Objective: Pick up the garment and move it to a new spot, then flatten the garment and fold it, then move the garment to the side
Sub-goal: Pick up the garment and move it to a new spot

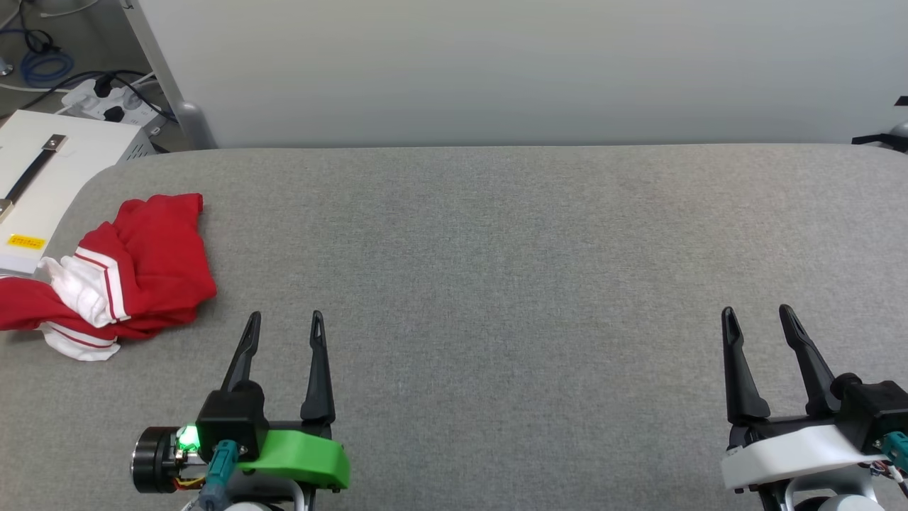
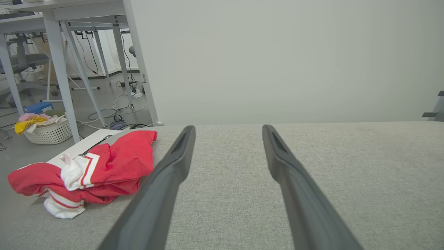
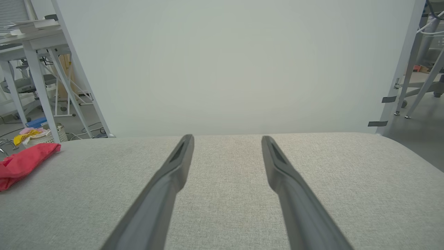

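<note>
The garment [image 1: 145, 266] lies crumpled at the left edge of the grey desk [image 1: 511, 270], red with white sleeve parts showing on top. The left tool [image 1: 285, 316] is near it, on its right, fingers spread apart and holding nothing. The right tool [image 1: 757, 311] is well apart at the right side, also spread and empty.

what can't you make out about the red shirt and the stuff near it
Head view: the garment is crumpled, its own folds hiding the neckline, and its left end runs off the picture's left edge.
Right wrist view: the left edge cuts the garment to a red corner.
Head view: the yellow label on the white box is too small to read.
</note>
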